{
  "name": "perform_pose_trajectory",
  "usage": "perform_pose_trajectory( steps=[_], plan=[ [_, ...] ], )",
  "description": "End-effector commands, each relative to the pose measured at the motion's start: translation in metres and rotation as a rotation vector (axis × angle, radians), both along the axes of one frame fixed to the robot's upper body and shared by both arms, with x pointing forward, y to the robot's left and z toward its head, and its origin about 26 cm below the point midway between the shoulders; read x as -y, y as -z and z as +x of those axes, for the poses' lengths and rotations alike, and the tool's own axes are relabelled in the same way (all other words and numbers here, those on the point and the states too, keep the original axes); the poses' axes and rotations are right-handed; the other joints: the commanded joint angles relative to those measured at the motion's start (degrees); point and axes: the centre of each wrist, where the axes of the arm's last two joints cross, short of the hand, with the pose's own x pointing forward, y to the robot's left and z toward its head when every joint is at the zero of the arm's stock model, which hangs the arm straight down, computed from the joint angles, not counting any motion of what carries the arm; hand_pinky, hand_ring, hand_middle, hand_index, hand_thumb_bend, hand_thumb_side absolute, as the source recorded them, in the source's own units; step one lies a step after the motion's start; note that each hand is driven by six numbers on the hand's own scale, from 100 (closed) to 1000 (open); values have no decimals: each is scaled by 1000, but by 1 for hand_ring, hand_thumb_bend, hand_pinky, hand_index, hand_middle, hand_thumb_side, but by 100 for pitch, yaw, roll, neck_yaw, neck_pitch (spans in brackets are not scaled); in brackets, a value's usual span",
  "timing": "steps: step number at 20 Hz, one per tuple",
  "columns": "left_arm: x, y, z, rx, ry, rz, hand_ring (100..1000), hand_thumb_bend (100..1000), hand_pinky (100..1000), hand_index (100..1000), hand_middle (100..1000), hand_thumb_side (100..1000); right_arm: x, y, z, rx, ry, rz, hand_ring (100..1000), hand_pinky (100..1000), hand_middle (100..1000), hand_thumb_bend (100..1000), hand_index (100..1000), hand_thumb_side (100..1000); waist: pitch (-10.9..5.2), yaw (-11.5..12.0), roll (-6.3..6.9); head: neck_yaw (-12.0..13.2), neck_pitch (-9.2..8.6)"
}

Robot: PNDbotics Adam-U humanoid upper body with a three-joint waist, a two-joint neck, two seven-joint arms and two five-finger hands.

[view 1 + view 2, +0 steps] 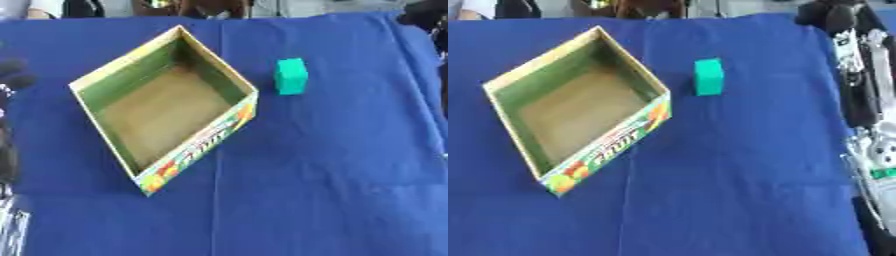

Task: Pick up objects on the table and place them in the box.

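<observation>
A small green block (pixel 290 76) lies on the blue cloth, just right of the box and apart from it. The open cardboard box (pixel 220 131) sits turned like a diamond, with green inner walls, a brown floor and a fruit print on its front side; nothing shows inside it. My right hand (pixel 833 16) is a dark shape at the far right edge of the table, well right of and beyond the block. At the left edge a dark part of my left hand (pixel 14 74) shows, left of the box. Neither hand touches anything.
The blue cloth (pixel 332 180) covers the whole table. My right arm (pixel 866 100) runs down the right edge in the right eye view. Blurred clutter shows beyond the far edge.
</observation>
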Motion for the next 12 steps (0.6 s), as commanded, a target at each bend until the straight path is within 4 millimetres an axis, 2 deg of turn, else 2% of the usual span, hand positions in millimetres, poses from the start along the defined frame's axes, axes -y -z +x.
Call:
perform_pose_trajectory(
  steps=[1,8,12],
  plan=[
    [-2,-7,-2,29,2,9,690,100,668,837,722,1000,0,-9,-3,34,1,-14,743,895,700,100,852,906,-96,3,-13,-1,-72],
    [-2,-7,-2,30,0,9,691,100,668,837,723,1000,1,-9,-3,33,2,-18,744,895,700,100,851,911,-89,6,-21,2,-76],
    [-2,-7,-2,27,-1,10,691,100,668,837,722,1000,5,-20,-3,62,18,-94,752,889,709,111,855,1000,-88,3,-41,7,-76]
  ],
)
